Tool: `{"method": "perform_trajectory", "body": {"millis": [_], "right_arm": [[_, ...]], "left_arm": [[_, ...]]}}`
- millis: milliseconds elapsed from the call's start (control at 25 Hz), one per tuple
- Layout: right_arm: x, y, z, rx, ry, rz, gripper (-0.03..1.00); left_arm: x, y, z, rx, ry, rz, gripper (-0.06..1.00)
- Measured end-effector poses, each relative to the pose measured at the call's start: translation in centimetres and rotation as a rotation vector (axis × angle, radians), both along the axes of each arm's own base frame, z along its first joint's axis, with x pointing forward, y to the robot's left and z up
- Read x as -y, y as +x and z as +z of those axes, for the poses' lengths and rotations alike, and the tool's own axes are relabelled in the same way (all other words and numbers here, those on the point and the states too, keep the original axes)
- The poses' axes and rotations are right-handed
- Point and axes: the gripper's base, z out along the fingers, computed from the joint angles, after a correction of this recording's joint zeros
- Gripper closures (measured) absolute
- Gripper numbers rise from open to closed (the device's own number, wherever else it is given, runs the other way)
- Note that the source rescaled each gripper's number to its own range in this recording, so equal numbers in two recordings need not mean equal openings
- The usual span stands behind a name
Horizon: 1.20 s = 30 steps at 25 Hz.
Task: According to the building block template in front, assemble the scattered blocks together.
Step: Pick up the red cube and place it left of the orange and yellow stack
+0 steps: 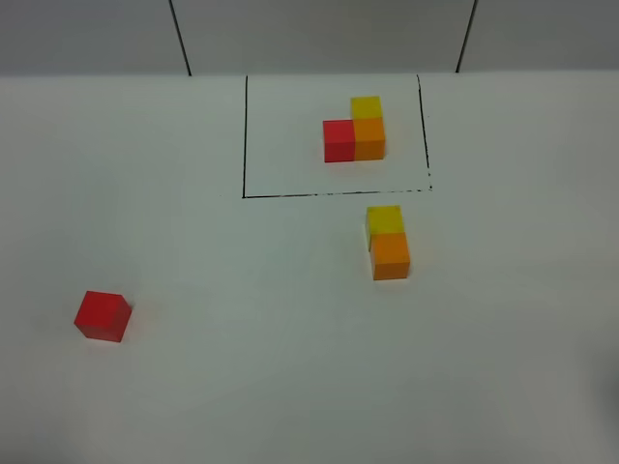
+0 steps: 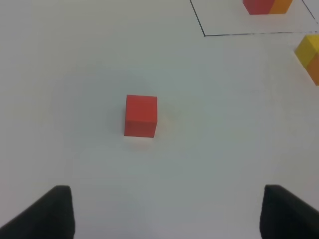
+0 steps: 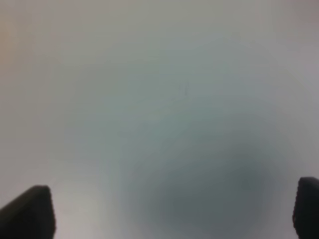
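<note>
The red cube (image 1: 103,316) lay alone on the table (image 1: 290,387), well apart from the yellow cube (image 1: 384,219) and the orange cube (image 1: 391,256). Those two touched each other just outside the black frame (image 1: 245,135) of the building block template (image 1: 354,130). I judged the cubes to be light, stiff and smooth, so a square grip on two opposite flat sides should hold, while a grip on the corners could let a cube turn. The left jaws were partly open and empty, with the red cube ahead of them. The right jaws were also apart and held nothing. The high view showed the whole layout but no arms. The left wrist view showed the red cube closely, and the right wrist view was blurred and gave only bare table
</note>
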Motion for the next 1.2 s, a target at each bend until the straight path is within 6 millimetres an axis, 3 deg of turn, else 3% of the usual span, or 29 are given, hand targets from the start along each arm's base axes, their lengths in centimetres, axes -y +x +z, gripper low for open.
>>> {"method": "perform_trajectory", "body": {"millis": [280,440,760,1200], "right_arm": [[0.6,-7.1,-1.0,0.131,0.07,-0.038,0.01],[0.7,-9.7,-2.4,0.243,0.112,-0.026,0.01],[0.8,-11.9,-3.7,0.422,0.115,0.008,0.01],[0.9,-11.9,-4.0,0.415,0.111,0.007,0.05]], "left_arm": [[0.0,0.0,0.0,0.0,0.0,0.0,0.29],[0.0,0.0,0.0,0.0,-0.001,0.001,0.29],[0.0,0.0,0.0,0.0,-0.001,0.001,0.29],[0.0,0.0,0.0,0.0,-0.001,0.001,0.29]]}}
